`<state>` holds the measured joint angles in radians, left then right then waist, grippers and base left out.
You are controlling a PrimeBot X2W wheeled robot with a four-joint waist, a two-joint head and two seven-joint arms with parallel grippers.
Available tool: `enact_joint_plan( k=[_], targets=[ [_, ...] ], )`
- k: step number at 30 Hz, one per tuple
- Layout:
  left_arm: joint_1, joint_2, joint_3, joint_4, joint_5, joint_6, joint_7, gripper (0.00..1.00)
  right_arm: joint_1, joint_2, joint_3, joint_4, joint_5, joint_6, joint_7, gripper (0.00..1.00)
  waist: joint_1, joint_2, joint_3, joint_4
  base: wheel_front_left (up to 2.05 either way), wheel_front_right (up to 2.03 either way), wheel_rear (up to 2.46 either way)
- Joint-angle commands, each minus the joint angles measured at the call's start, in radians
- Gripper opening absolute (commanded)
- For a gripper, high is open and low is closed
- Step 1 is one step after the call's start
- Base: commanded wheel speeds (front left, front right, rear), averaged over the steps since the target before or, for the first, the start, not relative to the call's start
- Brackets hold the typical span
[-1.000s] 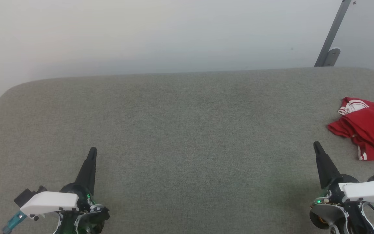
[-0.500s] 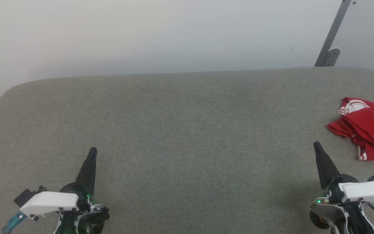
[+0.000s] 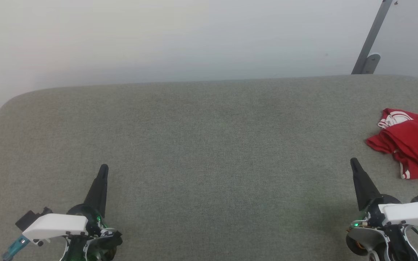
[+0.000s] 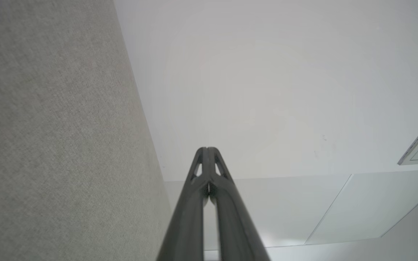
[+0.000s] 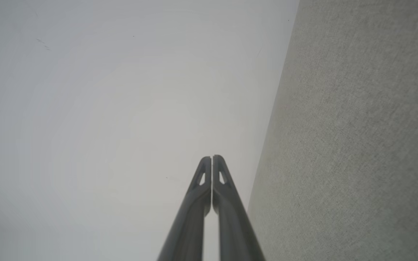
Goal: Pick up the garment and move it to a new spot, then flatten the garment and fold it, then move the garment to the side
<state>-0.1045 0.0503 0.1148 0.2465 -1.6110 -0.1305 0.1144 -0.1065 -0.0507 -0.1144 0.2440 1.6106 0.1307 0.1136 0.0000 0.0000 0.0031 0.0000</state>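
Grey woven fabric covers the wide table (image 3: 209, 145) before a pale wall (image 3: 158, 36). At lower left, the left gripper (image 3: 103, 167) has its dark fingers pressed together, empty. At lower right, the right gripper (image 3: 353, 161) is likewise closed and empty. Near its tip but apart, further right, lies the crumpled red garment (image 3: 414, 143) with white-striped trim, cut off at the edge.

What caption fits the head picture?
Crumpled red-and-white cloth garment lies far right on grey fabric table; left gripper and right gripper rest shut.
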Motion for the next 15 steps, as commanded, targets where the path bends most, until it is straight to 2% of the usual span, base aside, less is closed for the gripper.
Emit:
enact_joint_plan(
  k=[1, 15],
  targets=[
    [-0.011, -0.003, 0.0, -0.001, -0.002, 0.0, 0.004, 0.0, -0.005, 0.003, -0.001, 0.002, 0.004, 0.0, 0.003, 0.0, 0.0, 0.0, 0.0, 0.0, 0.0, 0.0, 0.0],
    [-0.011, -0.003, 0.0, -0.001, -0.002, 0.0, 0.004, 0.0, -0.005, 0.003, 0.0, 0.002, 0.004, 0.0, 0.003, 0.0, 0.0, 0.0, 0.0, 0.0, 0.0, 0.0, 0.0]
  ],
)
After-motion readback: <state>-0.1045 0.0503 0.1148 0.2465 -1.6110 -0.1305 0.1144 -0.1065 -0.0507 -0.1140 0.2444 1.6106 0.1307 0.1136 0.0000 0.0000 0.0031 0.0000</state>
